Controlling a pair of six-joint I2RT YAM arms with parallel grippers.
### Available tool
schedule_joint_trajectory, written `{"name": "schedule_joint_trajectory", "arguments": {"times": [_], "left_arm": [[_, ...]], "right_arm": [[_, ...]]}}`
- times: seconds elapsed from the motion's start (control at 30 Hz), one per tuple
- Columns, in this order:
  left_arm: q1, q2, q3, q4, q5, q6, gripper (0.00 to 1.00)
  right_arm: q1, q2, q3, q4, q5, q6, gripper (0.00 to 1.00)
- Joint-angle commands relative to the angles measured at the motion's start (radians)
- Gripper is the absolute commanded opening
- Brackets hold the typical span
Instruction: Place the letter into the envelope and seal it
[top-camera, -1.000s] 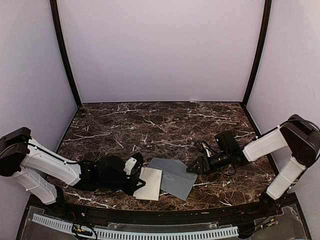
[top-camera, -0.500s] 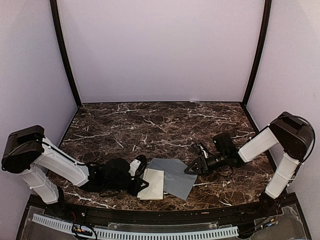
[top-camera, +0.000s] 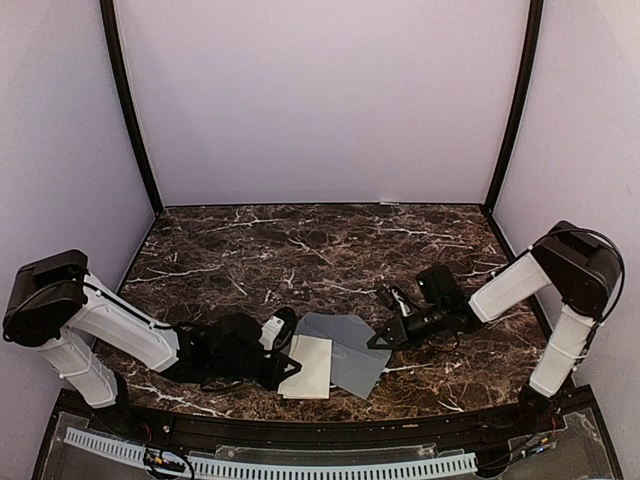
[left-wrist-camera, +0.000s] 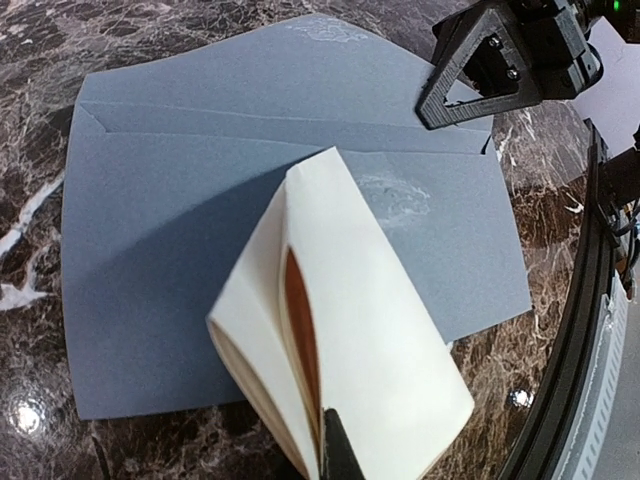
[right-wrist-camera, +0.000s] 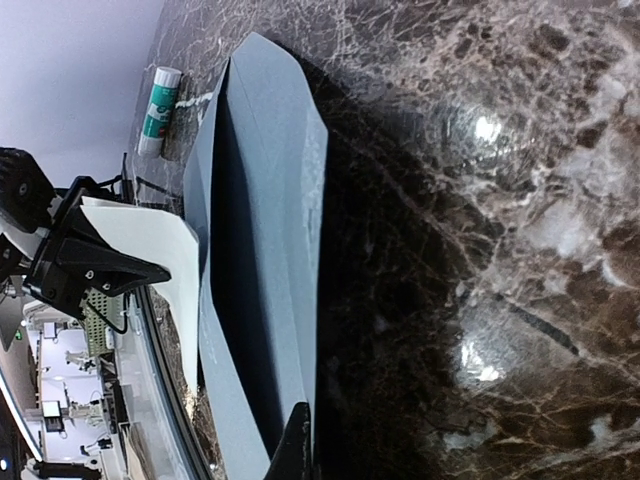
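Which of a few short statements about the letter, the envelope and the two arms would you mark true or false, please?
1. The letter is inside the envelope. False: it is outside, curled and pinched in the left fingers over the envelope.
2. The envelope's flap is open. True.
3. The glue stick lies on top of the envelope. False: it lies on the table, beside the envelope's corner.
4. The right fingers are closed at the envelope's edge. True.
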Motion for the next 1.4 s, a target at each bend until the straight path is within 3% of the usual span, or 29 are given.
{"name": "schedule_joint_trajectory", "arguments": {"times": [0.0, 0.33, 0.57, 0.7, 0.87, 1.1, 1.37], "left_arm": [[-0.005, -0.099, 0.045, -0.079, 0.016, 0.03, 0.0], [-0.008, -0.423, 0.205, -0.324, -0.056, 0.2, 0.0], [-0.014, -0.563, 0.227, -0.222, -0.032, 0.554, 0.0], [-0.014, -0.573, 0.198, -0.127, 0.083, 0.792, 0.0], [-0.013, -0.555, 0.246, -0.132, 0.23, 1.047, 0.0], [-0.013, -0.447, 0.43, -0.404, 0.311, 1.31, 0.0], [-0.013, -0.309, 0.593, -0.662, 0.291, 1.41, 0.0]], "right_arm": [[0.011, -0.07, 0.054, -0.078, 0.064, -0.06, 0.0], [0.087, -0.325, 0.231, -0.461, 0.327, -0.28, 0.0], [0.098, -0.449, 0.315, -0.624, 0.341, -0.458, 0.0], [0.111, -0.462, 0.338, -0.671, 0.311, -0.531, 0.0], [0.147, -0.456, 0.373, -0.714, 0.299, -0.599, 0.0], [0.18, -0.442, 0.409, -0.76, 0.288, -0.641, 0.0], [0.217, -0.453, 0.409, -0.773, 0.303, -0.648, 0.0]]}}
